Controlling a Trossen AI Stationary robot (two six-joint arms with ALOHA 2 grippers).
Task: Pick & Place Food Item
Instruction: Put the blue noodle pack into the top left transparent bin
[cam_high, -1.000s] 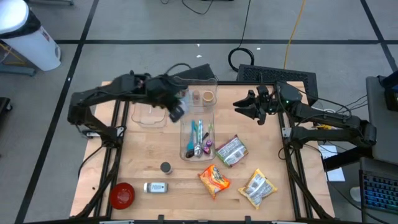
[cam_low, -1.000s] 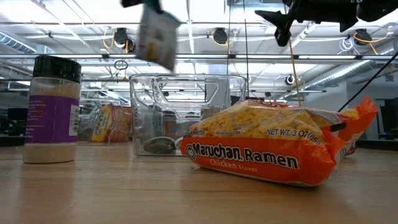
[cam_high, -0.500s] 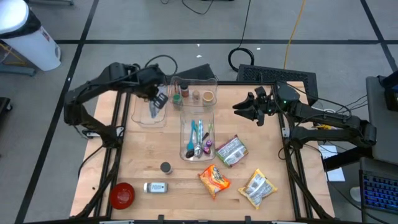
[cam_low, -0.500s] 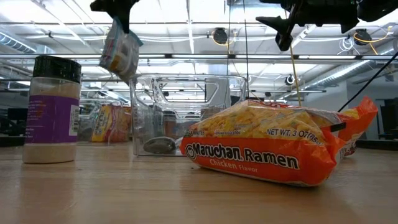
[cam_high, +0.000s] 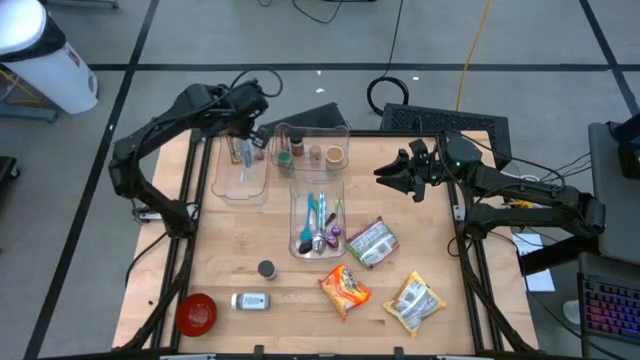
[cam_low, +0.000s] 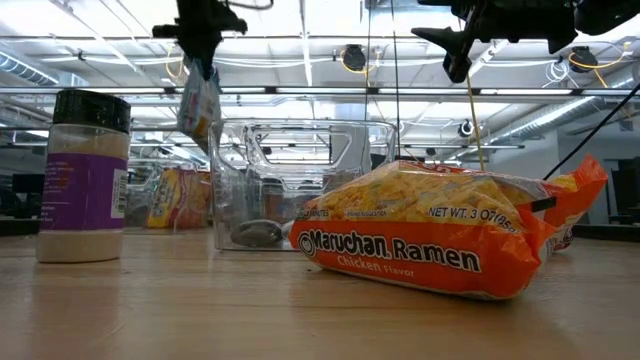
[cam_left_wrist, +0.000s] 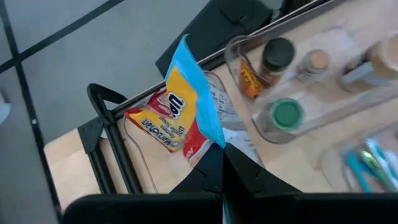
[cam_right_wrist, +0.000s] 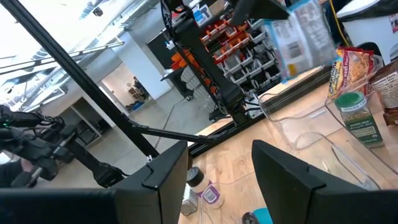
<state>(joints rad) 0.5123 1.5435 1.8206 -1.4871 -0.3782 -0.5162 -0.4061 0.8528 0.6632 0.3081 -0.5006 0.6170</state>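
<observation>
1. Food packet: a blue-edged pouch hanging in the air from the left gripper, over the clear bin at about 10 o'clock on the table. In the low view the packet dangles upright, clear of any surface.
2. The left gripper's fingers are closed on the top edge of the packet; the left wrist view shows the pouch pinched between them.
3. Another yellow and red packet already lies in that clear bin, below the held one.
4. The right gripper hangs above the table at about 2 o'clock, well apart from the packet. Its fingers stand apart and hold nothing.
5. Just beside the bin, toward 12 o'clock, a clear tray holds spice jars. A long clear container at the centre holds utensils.
6. At about 5 o'clock lie a ramen packet and two more snack bags.
7. At about 7 o'clock sit a red bowl, a lying jar and a small dark-lidded jar.
</observation>
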